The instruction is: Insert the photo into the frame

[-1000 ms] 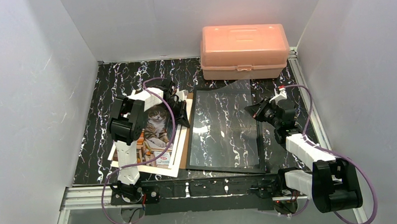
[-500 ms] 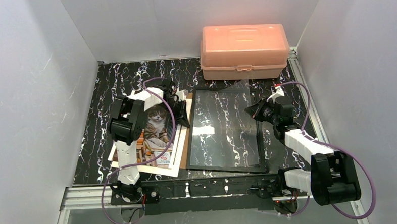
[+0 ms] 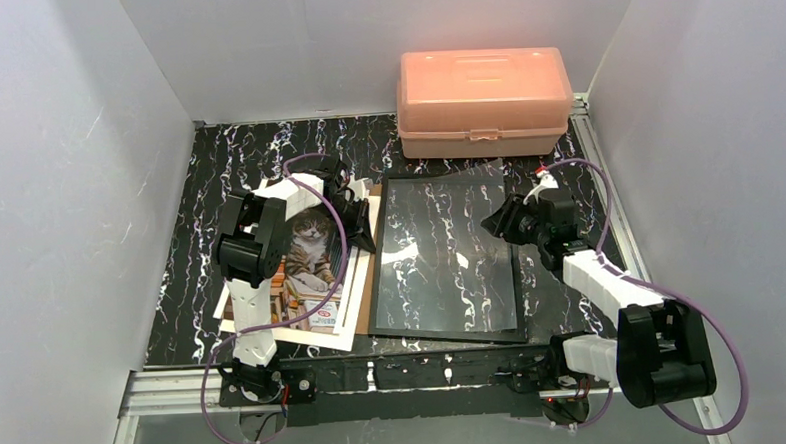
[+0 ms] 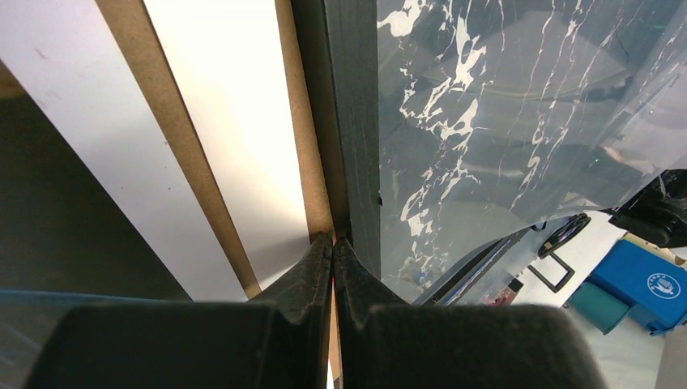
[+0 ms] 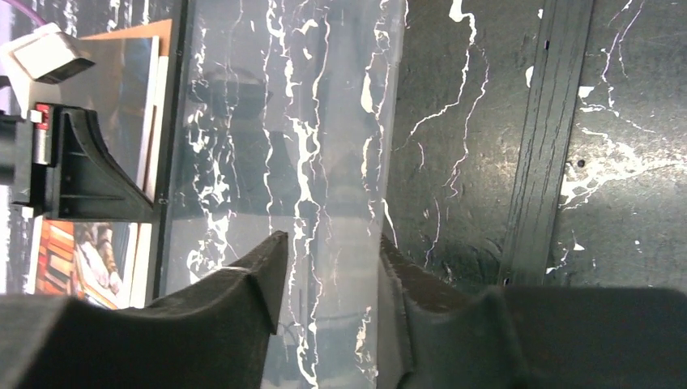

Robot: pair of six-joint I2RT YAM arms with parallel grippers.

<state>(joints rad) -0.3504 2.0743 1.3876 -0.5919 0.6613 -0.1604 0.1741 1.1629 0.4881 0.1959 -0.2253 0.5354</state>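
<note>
Right pincer [image 5: 328,239]: was shut a second ago. Its fingers now stand apart over the right edge of the clear glass pane [image 3: 440,250], with nothing clamped.
Glass pane: the right side is still tipped up above the thin black rectangular picture frame [image 5: 540,162]. A strip of black marbled worktop [image 3: 187,291] shows between the pane edge and the frame's right bar, so the pane looks pushed left.
Meaning: the pane is released but not seated yet. The print is the next layer and isn't in yet.
Photo: the white-bordered cat photo [image 3: 313,236] lies picture up, left of the frame and outside it. White paper [image 3: 344,329] shows beneath it.
Backing board: the brown fibreboard backing board [image 3: 365,283] sits under that stack, right against the frame's left bar.
Left pincer [image 4: 333,241]: fingers together, tips at the seam between board and frame bar. Can't tell if anything thin is pinched.
In the way: the left arm lies across the photo, and the right pincer hangs over the pane.
Far edge: the pink lidded plastic box [image 3: 483,93] sits just beyond the frame, out of the work.
</note>
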